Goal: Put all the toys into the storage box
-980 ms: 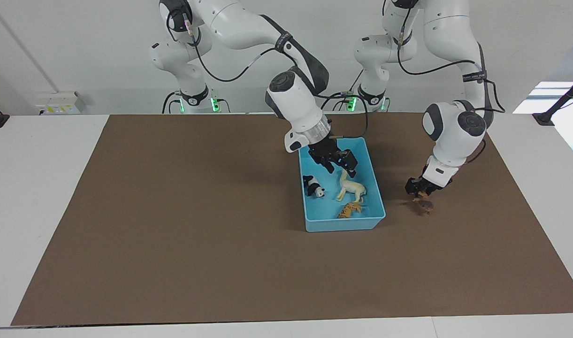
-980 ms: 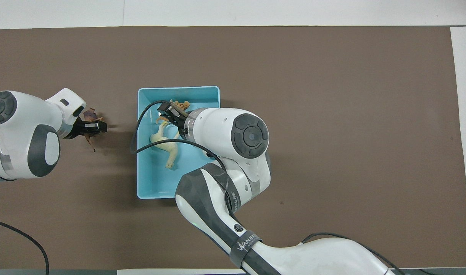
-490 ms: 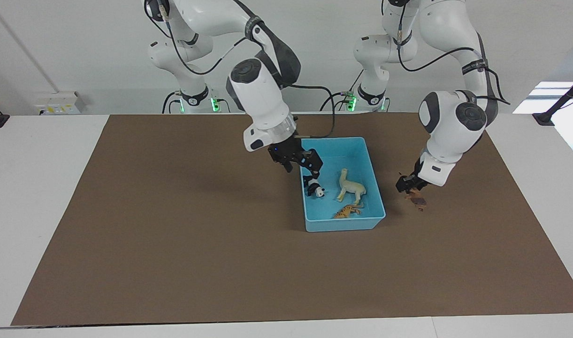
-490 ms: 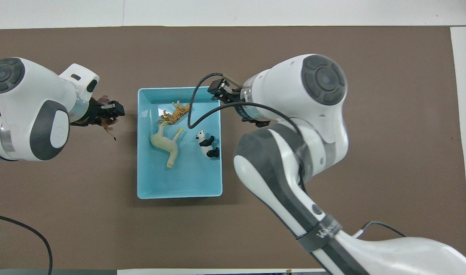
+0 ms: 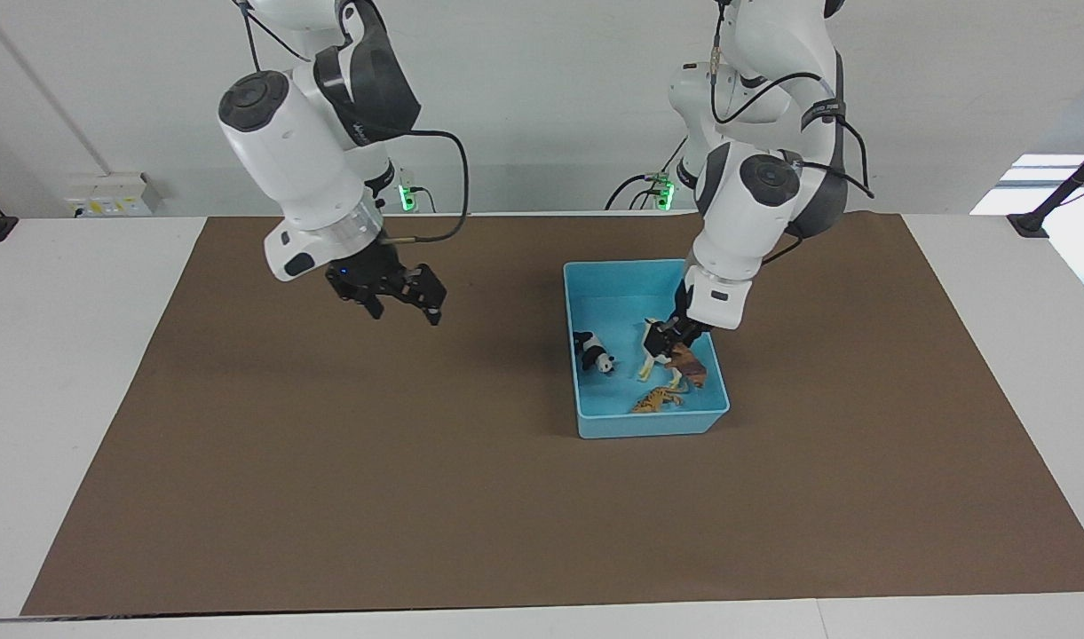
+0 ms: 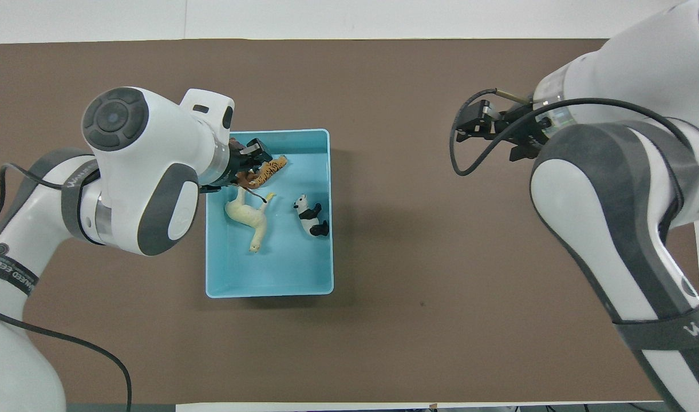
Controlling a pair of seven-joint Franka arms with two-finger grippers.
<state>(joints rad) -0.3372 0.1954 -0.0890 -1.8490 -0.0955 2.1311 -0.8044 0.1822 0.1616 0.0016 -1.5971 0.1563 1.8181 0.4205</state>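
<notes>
The light blue storage box (image 5: 652, 426) (image 6: 269, 294) stands on the brown mat. Three toys lie in it: a panda (image 5: 595, 353) (image 6: 310, 214), a cream llama (image 5: 648, 362) (image 6: 247, 214) and a striped tiger (image 5: 655, 402) (image 6: 267, 170). My left gripper (image 5: 670, 342) (image 6: 252, 163) hangs over the box, shut on the dark brown lion (image 5: 686, 364) (image 6: 244, 181). The lion is just above the llama and hides part of it. My right gripper (image 5: 406, 306) (image 6: 463, 125) is open and holds nothing, raised over bare mat toward the right arm's end of the table.
The brown mat (image 5: 328, 497) covers most of the white table. A wall socket box (image 5: 111, 193) sits at the robots' edge of the table, past the right arm's base.
My left gripper carried the lion from the mat beside the box to a spot over the box. The right gripper swung away from the box toward its own end of the table.
</notes>
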